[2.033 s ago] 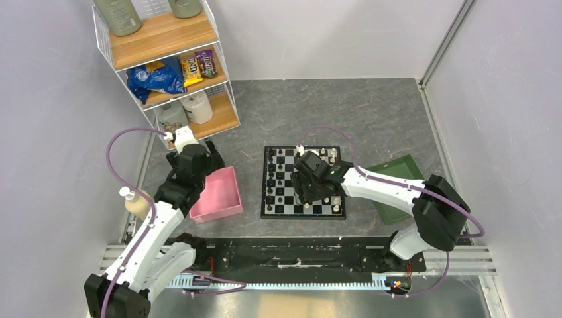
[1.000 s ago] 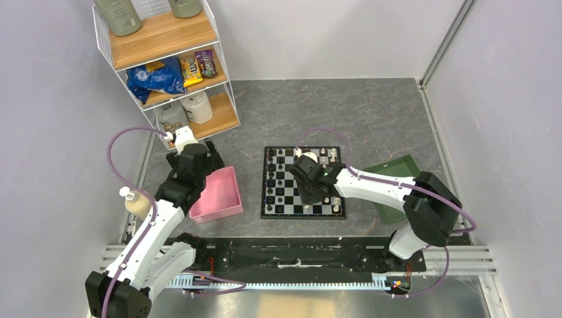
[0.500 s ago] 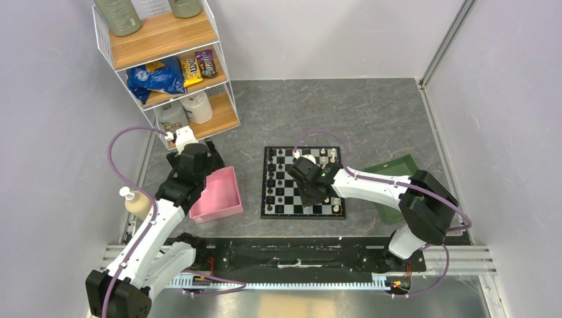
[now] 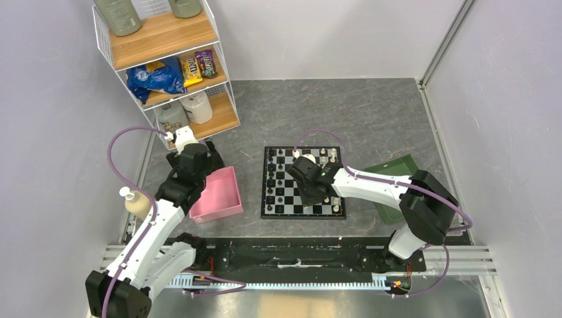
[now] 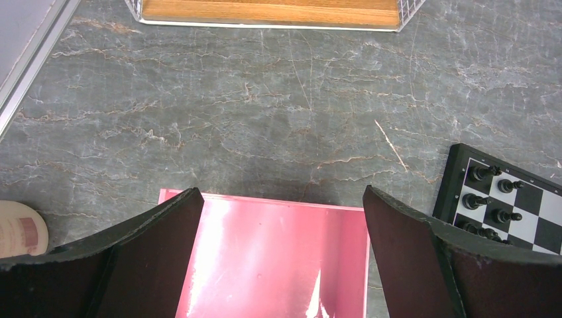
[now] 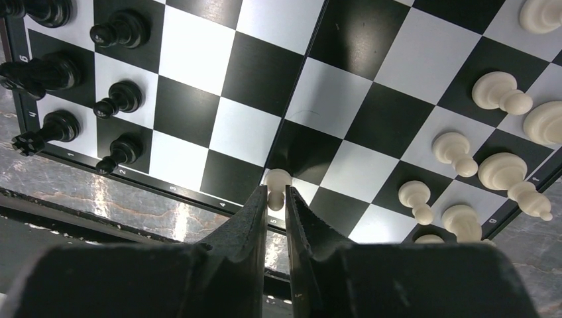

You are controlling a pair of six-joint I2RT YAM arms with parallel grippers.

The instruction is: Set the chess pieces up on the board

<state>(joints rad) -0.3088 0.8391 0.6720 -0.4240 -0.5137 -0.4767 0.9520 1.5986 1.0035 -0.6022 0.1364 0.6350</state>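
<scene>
The board (image 4: 266, 193) lies mid-table. Black chess pieces (image 6: 118, 99) line its left side and cream-white ones (image 6: 500, 93) its right side. My right gripper (image 6: 276, 193) hangs low over the board's near edge (image 4: 311, 192), its jaws shut on a cream-white pawn (image 6: 277, 179) that stands on a square by the dark border. My left gripper (image 5: 281, 199) hovers open over the far end of the pink tray (image 5: 265, 252), with nothing between its fingers. The board's left corner with black pieces (image 5: 480, 173) shows at the right in the left wrist view.
A green tray (image 4: 397, 179) lies right of the board, partly under the right arm. A wire shelf (image 4: 166, 59) with snacks and bottles stands at the back left. A cream bottle (image 4: 136, 202) stands left of the left arm.
The right gripper shifted slightly left over the board's near side and its jaws narrowed onto the white pawn. The left arm has not moved.
</scene>
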